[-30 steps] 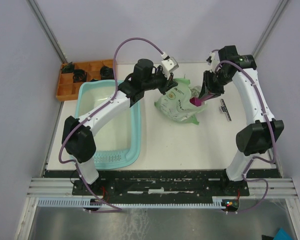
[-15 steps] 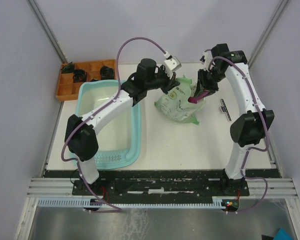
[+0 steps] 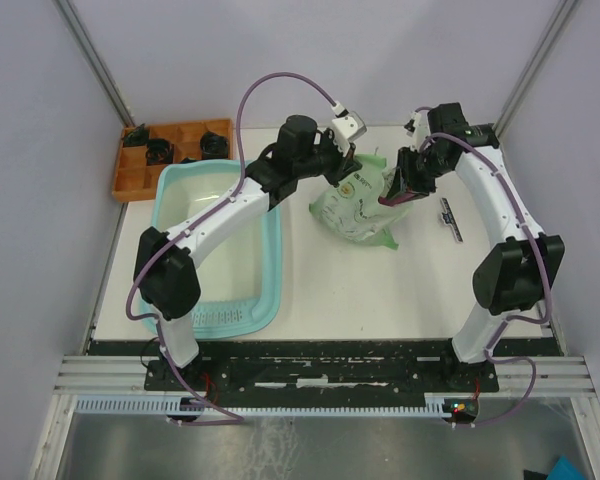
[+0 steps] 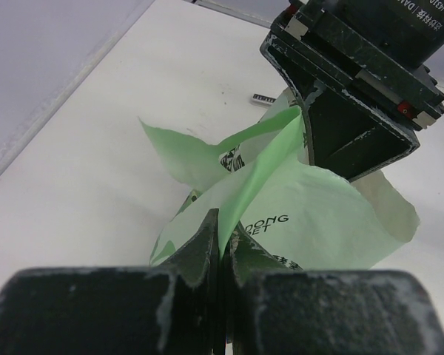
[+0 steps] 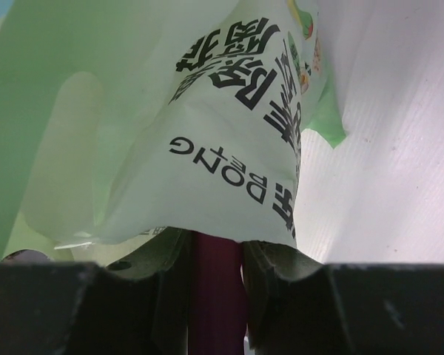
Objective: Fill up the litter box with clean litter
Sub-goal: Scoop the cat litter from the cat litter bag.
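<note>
The litter box (image 3: 272, 262), a light teal tub with a whitish floor, stands at the left under my left arm. To its right lies the light green printed bag (image 3: 352, 212). My left gripper (image 3: 340, 165) is shut on the bag's upper edge; the wrist view shows the green film (image 4: 263, 166) pinched between the fingertips (image 4: 223, 222). My right gripper (image 3: 396, 188) is shut on the handle of the magenta scoop (image 5: 216, 288), which reaches under the bag's flap (image 5: 207, 118) at its right side. No litter shows; the bag hides it.
An orange compartmented tray (image 3: 130, 178) holding black parts sits at the back left, behind the box. A small black-and-white strip (image 3: 449, 219) lies on the table right of the bag. Grey walls close in at the back and both sides.
My right gripper has moved the scoop left, up against the bag's opening, and the right arm's elbow has swung. The left gripper has shifted slightly right, still holding the bag's edge.
</note>
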Robot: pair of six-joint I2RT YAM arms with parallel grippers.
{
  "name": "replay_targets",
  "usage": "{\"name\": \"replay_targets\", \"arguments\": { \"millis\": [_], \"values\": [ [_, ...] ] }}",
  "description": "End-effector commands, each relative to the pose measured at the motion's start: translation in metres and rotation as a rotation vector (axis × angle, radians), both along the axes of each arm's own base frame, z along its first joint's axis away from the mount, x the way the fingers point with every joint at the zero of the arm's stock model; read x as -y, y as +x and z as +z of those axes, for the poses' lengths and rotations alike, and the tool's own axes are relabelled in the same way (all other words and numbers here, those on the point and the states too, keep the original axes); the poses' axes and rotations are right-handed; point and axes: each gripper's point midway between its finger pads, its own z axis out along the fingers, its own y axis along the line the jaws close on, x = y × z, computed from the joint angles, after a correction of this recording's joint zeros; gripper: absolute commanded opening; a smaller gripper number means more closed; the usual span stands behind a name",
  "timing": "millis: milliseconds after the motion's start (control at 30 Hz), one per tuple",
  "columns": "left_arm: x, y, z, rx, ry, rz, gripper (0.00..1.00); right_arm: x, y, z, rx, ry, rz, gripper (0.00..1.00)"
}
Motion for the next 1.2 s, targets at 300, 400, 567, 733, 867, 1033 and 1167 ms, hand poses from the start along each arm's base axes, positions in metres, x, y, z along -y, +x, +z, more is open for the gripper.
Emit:
{"name": "replay_targets", "arguments": {
  "millis": [300, 400, 567, 733, 867, 1033, 1167],
  "values": [
    [0.017, -0.011, 0.092, 0.174, -0.179, -0.05, 0.03, -0.048, 0.046, -0.096, 0.003, 0.024, 0.02, 0.01],
    [0.017, -0.011, 0.092, 0.173, -0.18, -0.047, 0.03, -0.055, 0.046, -0.091, 0.014, 0.067, 0.031, 0.02],
    [0.023, -0.008, 0.088, 0.156, -0.183, -0.055, 0.03, -0.055, 0.044, -0.104, 0.001, 0.055, 0.023, 0.02],
    [0.032, -0.003, 0.086, 0.135, -0.194, -0.069, 0.03, -0.045, 0.037, -0.126, -0.021, -0.015, 0.01, 0.02],
    [0.047, -0.005, 0.091, 0.124, -0.212, -0.11, 0.03, -0.043, 0.026, -0.14, -0.049, -0.018, -0.005, 0.02],
    [0.063, -0.009, 0.089, 0.12, -0.199, -0.141, 0.03, -0.046, 0.018, -0.151, -0.07, -0.007, -0.018, 0.02],
    [0.063, -0.013, 0.089, 0.116, -0.195, -0.143, 0.03, -0.05, 0.02, -0.157, -0.076, 0.005, -0.02, 0.02]
  ]
}}
